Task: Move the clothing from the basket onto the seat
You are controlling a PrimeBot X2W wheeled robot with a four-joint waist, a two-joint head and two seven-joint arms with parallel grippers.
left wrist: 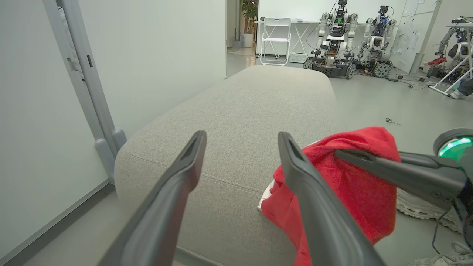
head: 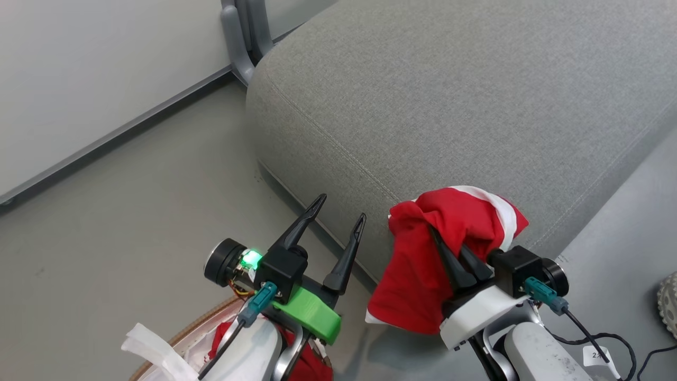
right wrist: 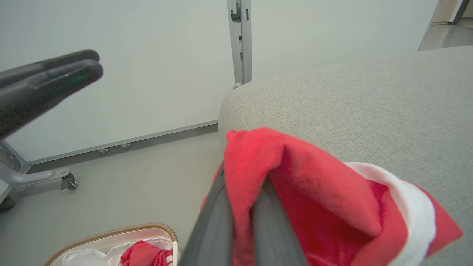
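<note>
Where it is pinched between the closed fingers of the right gripper (head: 456, 267), the red garment (head: 412, 286) bunches over the fingertips and hides them. Its white trim band lies on the far side, and the rest of the fabric hangs down on the robot's left of the fingers. It hangs at the near edge of the seat (head: 449, 106); whether it touches the grey cushion cannot be told. In the right wrist view the cloth is draped loosely over the two dark fingers (right wrist: 218, 229).

Just to its left, the left gripper (head: 342, 207) stands with its fingers spread wide and nothing between them, pointing toward the seat's front corner.

Below the left arm, the basket (head: 180, 333) sits on the grey floor (head: 132, 238), apart from the seat. A second red garment (right wrist: 144, 255) lies inside it against the white liner (right wrist: 79, 256).
</note>
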